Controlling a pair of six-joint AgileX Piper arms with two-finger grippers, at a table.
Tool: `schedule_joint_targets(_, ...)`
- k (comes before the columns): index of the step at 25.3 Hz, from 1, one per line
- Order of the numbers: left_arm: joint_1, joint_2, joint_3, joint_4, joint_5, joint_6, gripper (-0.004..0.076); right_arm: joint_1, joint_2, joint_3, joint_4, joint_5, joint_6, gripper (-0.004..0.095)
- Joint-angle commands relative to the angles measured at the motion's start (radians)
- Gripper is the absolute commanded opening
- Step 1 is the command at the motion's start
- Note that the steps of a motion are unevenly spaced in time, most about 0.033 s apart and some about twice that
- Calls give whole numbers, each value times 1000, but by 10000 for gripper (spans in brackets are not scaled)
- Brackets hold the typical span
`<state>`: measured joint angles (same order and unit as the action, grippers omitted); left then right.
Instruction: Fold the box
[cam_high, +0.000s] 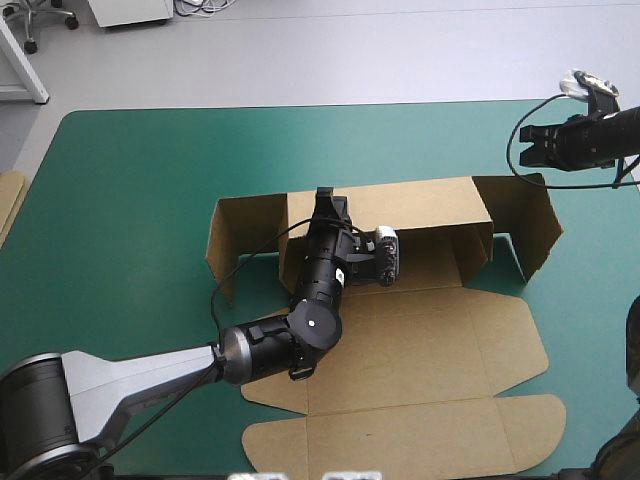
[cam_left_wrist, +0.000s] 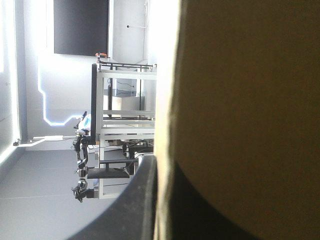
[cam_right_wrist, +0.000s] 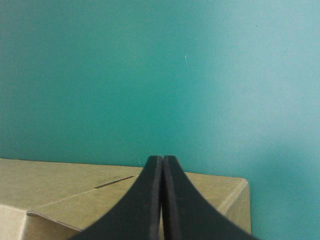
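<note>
We are clamping our left hand (cam_high: 323, 197) on the raised back wall of the brown cardboard box (cam_high: 420, 350) mid-frame; it is seeming light, stiff. Our right hand (cam_high: 527, 150), pressed together, is hovering upper right.

Black left arm (cam_high: 318, 270) (silver-grey forearm (cam_high: 140, 372))

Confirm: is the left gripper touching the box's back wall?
Touching. In the left wrist view the box sits flush against a finger of the left gripper, no gap; the high view agrees.
</note>
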<state>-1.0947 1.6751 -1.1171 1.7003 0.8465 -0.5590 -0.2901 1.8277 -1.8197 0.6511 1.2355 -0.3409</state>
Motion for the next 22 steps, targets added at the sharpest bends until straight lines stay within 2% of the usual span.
schedule_joint_targets(1, -2, -52, -24, 45, 21, -19, -10, 27, -46, -22, 23, 9, -10, -19)
schedule_joint_targets(5, -2, -52, -24, 8, 23, -19, -10, 78, -86, 105, -58, 9, -58, -19)
schedule_joint_targets(10, -2, -52, -24, -8, 23, -19, -10, 78, -153, 179, -58, 1, -114, -19)
schedule_joint_targets(17, 8, -52, -24, -37, 36, -8, -10, 78, -242, 293, -15, -44, -205, -19)
schedule_joint_targets(22, 10, -52, -24, -39, 47, 15, -10, 78, -335, 434, 31, -135, -323, -18)
